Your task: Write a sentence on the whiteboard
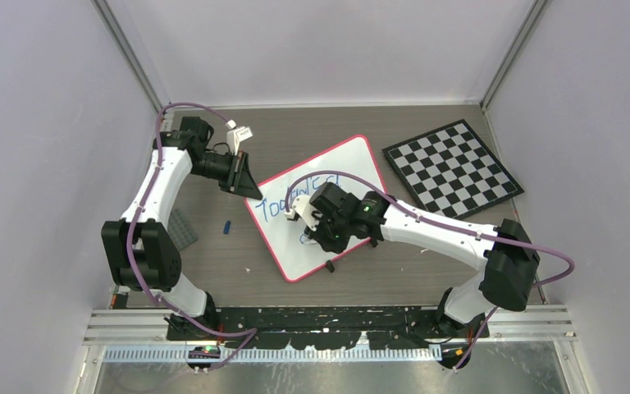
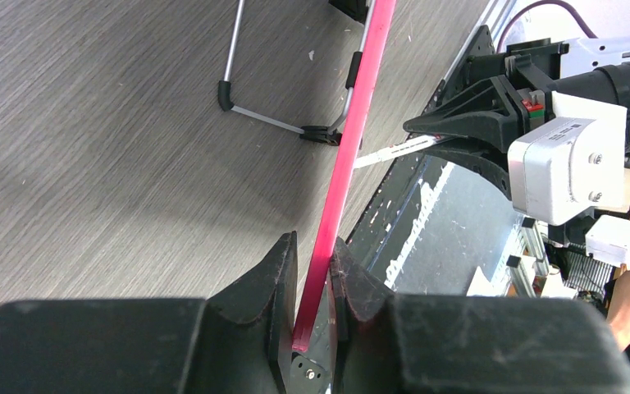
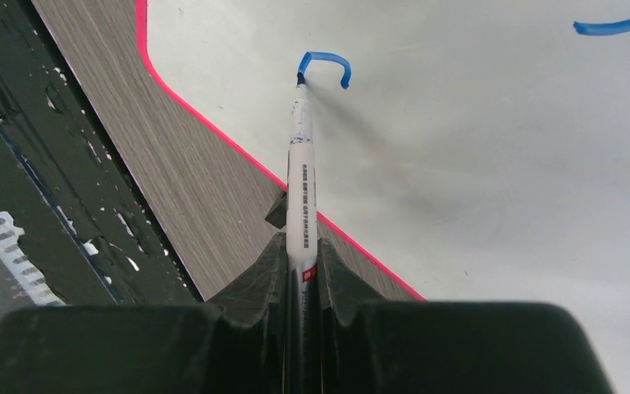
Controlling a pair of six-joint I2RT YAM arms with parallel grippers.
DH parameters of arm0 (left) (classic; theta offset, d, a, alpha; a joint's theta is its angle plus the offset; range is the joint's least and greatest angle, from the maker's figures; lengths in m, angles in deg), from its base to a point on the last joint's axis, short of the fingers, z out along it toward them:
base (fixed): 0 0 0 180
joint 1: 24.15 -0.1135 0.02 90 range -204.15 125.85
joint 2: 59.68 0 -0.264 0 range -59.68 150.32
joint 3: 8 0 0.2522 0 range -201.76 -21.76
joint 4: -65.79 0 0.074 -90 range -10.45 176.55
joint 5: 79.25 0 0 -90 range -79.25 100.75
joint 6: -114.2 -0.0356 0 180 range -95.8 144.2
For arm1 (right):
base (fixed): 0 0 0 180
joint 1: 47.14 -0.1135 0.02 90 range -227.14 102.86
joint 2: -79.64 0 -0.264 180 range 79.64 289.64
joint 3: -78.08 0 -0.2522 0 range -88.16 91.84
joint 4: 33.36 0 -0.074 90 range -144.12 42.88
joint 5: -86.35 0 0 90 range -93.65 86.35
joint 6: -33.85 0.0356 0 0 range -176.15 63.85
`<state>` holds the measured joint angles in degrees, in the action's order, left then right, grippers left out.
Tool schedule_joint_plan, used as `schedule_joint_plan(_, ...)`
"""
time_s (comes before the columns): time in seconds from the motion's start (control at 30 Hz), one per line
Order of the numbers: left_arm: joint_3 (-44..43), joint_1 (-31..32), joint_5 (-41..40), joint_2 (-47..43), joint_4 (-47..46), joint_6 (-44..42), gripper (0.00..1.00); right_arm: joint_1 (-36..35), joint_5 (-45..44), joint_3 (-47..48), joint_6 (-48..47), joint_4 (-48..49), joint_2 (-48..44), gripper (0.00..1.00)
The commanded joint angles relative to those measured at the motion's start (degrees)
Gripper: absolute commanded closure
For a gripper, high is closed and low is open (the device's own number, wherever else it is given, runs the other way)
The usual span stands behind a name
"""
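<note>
- Currently, right gripper [image 3: 303, 242]: closed hard on marker [image 3: 302, 164], tip touching whiteboard [image 1: 349, 160] near its near edge; a broken stroke is risked if contact is lost.
- Whiteboard: laid askew at middle of table [image 1: 213, 263].
- Left gripper [image 2: 312, 246]: clamped narrowly on whiteboard's left corner; skewed lettering is risked if that hold slips.

From above, the right arm's black wrist [image 1: 346, 215] covers part of the blue handwriting [image 1: 283, 203] on the large white whiteboard with a thin pink-red frame [image 1: 353, 160], so the words cannot be read whole. A small blue object [image 1: 226, 226] on the grey wood-grain table [image 1: 213, 263] is too small to identify. In the right wrist view the rear end of the white marker pen [image 3: 302, 164] disappears between the black fingers of the right gripper [image 3: 302, 254], and a blue stroke [image 3: 619, 23] is cut off by the edge. The left wrist camera sees the board only edge-on, its face hidden.
</note>
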<state>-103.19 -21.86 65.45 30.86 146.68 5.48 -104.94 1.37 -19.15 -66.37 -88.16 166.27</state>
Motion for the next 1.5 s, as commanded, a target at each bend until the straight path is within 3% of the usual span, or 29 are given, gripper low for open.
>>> schedule_joint_plan(0.0, -0.5, 0.3, -2.5, 0.0, 0.1, 0.1, 1.00, 0.0, -3.8, -0.1, -1.7, -0.6, -1.8, 1.00)
schedule_joint_plan(0.77, -1.1, 0.3, -2.8, 0.0, 0.4, 0.1, 1.00, 1.0, -7.2, 4.7, -1.8, -1.1, -1.3, 1.00)
schedule_joint_plan(1.47, -0.9, 0.3, -3.0, 0.3, 0.1, 0.1, 1.00, 0.9, -5.8, -1.2, -1.3, -1.3, -1.4, 1.00)
